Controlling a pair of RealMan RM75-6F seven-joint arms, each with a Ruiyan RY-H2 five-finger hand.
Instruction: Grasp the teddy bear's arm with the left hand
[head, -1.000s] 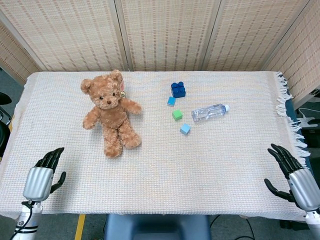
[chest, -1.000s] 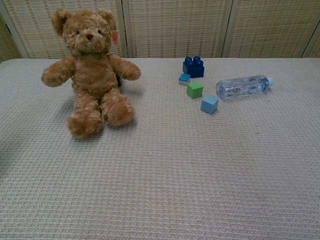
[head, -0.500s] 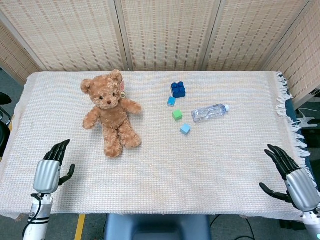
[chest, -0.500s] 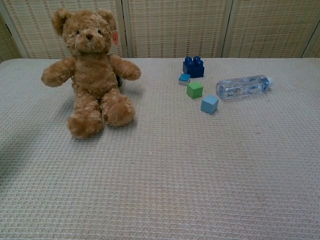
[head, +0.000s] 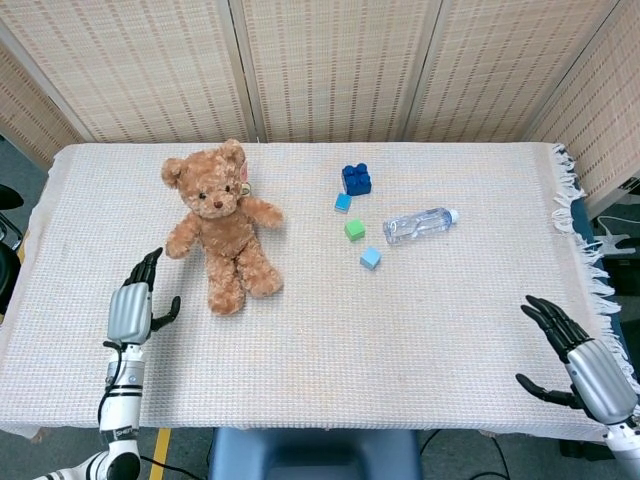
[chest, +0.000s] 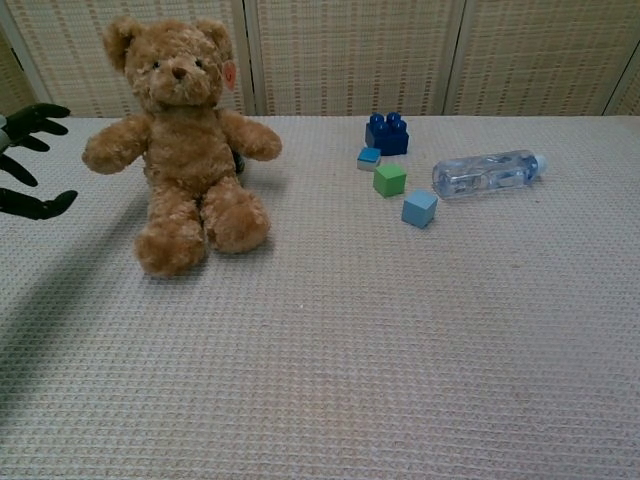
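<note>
One arm matters: the teddy bear (head: 221, 226) sits near the surface's (head: 420, 320) far-left corner, its nearer arm (head: 180, 241) toward the left robot hand (head: 130, 308) (empty, fingers spread). Best to close around that limb mid-length, not the paw.

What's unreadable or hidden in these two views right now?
- Left hand, chest view: cut off by the left frame edge, only dark fingertips show.
- Right hand: outside the chest view; in the head view its wrist runs off the bottom corner.
- Tag at the teddy bear's ear: too small to read.
- Teddy bear's back: hidden by its body in both views.
</note>
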